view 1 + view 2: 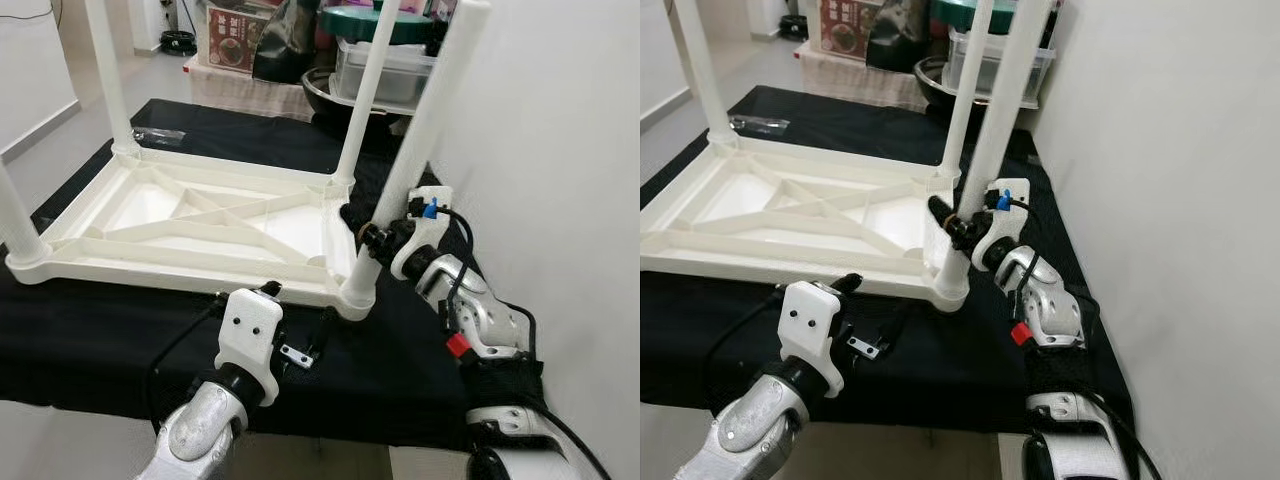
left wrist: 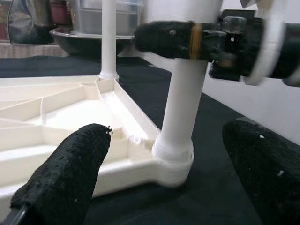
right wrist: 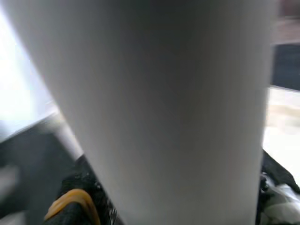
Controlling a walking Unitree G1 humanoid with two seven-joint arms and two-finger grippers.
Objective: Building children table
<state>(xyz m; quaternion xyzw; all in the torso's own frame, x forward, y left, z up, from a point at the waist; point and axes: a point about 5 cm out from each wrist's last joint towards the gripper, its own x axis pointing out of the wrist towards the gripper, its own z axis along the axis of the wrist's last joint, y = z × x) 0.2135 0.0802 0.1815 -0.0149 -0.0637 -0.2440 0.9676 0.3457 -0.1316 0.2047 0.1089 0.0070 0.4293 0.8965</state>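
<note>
A white plastic children's table (image 1: 190, 225) lies upside down on a black cloth (image 1: 90, 340), with legs standing up at its corners. My right gripper (image 1: 372, 238) is shut on the near right leg (image 1: 425, 130), low down, just above its corner socket (image 2: 172, 157). Up close, that leg (image 3: 159, 108) sits tight against a black finger (image 3: 75, 206) with an orange band. My left gripper (image 2: 168, 133) is open in front of the same corner, a finger (image 2: 65, 183) to each side of the socket without touching it. Its white wrist (image 1: 250, 340) hovers over the near table edge.
A white wall (image 1: 560, 150) runs close along the right side. Behind the table stand a dark bowl (image 1: 335, 95), clear plastic boxes (image 1: 390, 70) and a carton (image 1: 235, 35). A small metal bracket (image 1: 297, 355) is part of my left gripper, and a clear bag (image 1: 155, 133) lies on the cloth at the far edge.
</note>
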